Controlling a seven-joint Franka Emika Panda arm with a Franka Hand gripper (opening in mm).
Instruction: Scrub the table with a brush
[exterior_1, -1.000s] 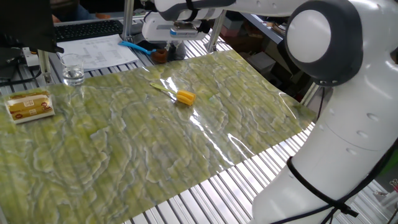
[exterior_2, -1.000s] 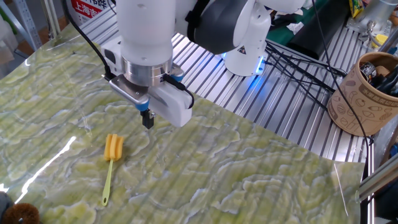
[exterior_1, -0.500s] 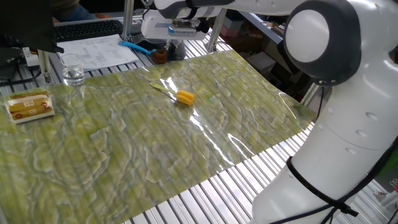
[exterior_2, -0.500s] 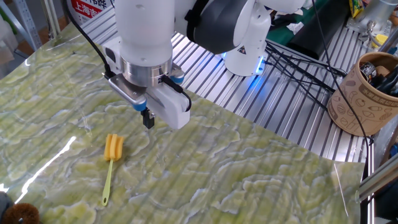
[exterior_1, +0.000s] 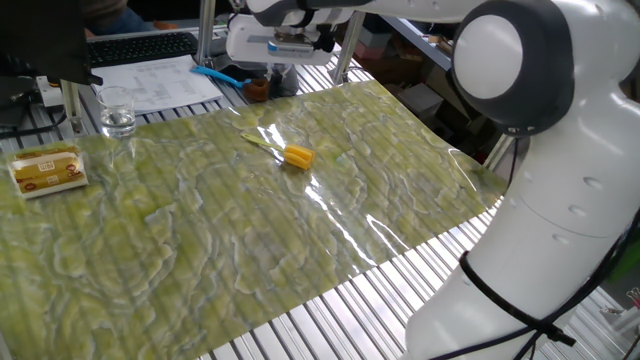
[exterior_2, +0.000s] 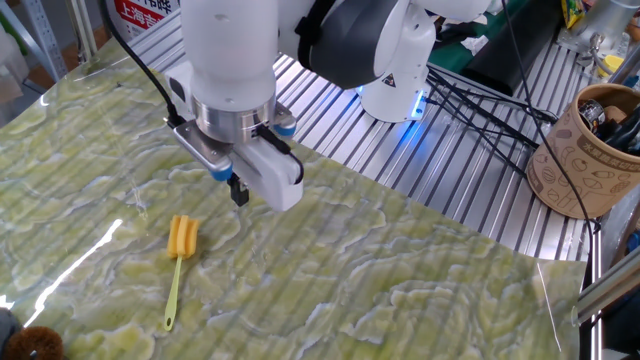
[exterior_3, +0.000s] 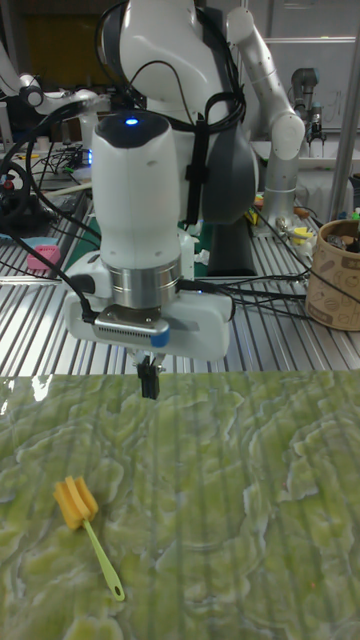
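The brush (exterior_1: 291, 154) lies flat on the table's yellow-green marbled sheet (exterior_1: 190, 235), with its orange-yellow head toward the arm's base. Its pale handle (exterior_2: 173, 292) points away from the gripper (exterior_2: 238, 190). The gripper hangs well above the sheet, up and to the right of the brush head (exterior_2: 182, 238), not touching it. In the tall fixed view the gripper (exterior_3: 149, 380) points straight down behind the brush (exterior_3: 84, 520). Its dark fingers stand together with nothing between them.
A yellow-labelled packet (exterior_1: 45, 170) lies at the sheet's left end, with a glass (exterior_1: 117, 118) behind it. A round brown brush (exterior_1: 258, 88) sits past the far edge. A cup of tools (exterior_2: 585, 150) and cables (exterior_2: 470, 95) rest on the bare slats.
The hand has turned slightly at the wrist. The brush has not moved.
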